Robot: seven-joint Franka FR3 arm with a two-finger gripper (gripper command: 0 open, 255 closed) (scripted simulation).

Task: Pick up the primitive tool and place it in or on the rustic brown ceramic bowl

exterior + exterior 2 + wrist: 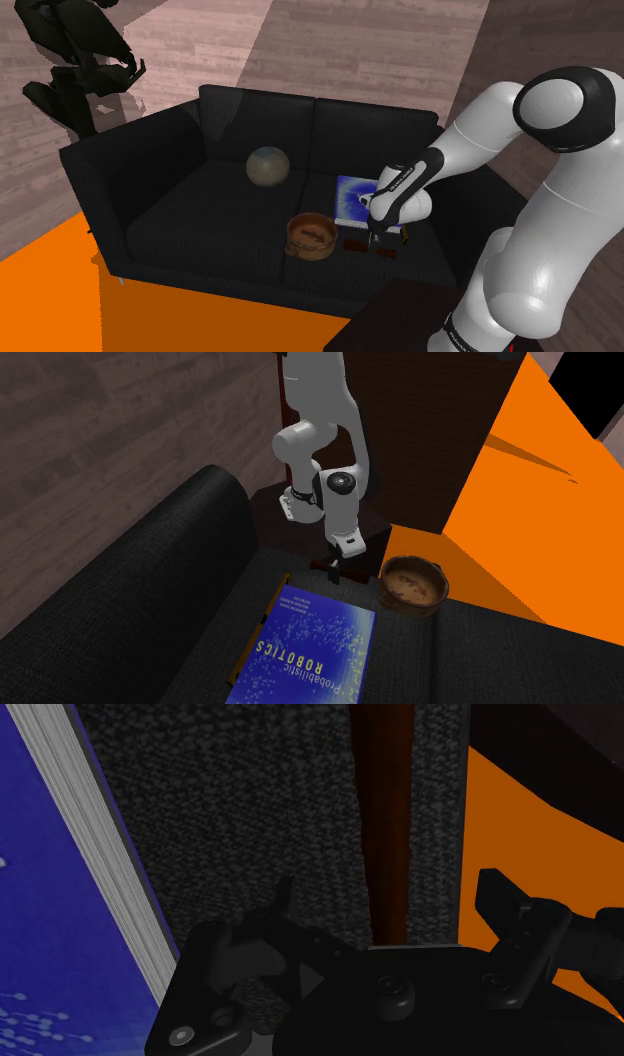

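The primitive tool (388, 814) is a long, dark reddish-brown stick lying on the black sofa seat (210, 215), near its front edge. In the shoulder view its two ends (353, 245) stick out on either side of my gripper (375, 238). My gripper (390, 894) is low over the stick's middle and open, with one finger on each side of it and neither touching. The brown bowl (310, 236) stands upright on the seat just beside the tool, toward the shoulder view's left. In the second exterior view the bowl (413, 583) sits to the right of the gripper (333, 572).
A blue book (305, 652) lies flat on the seat behind the tool, close to the gripper. A grey-green ball (268, 166) rests against the sofa back. Orange floor (60, 290) lies in front of the sofa, and the dark stand (400, 320) is at the lower right.
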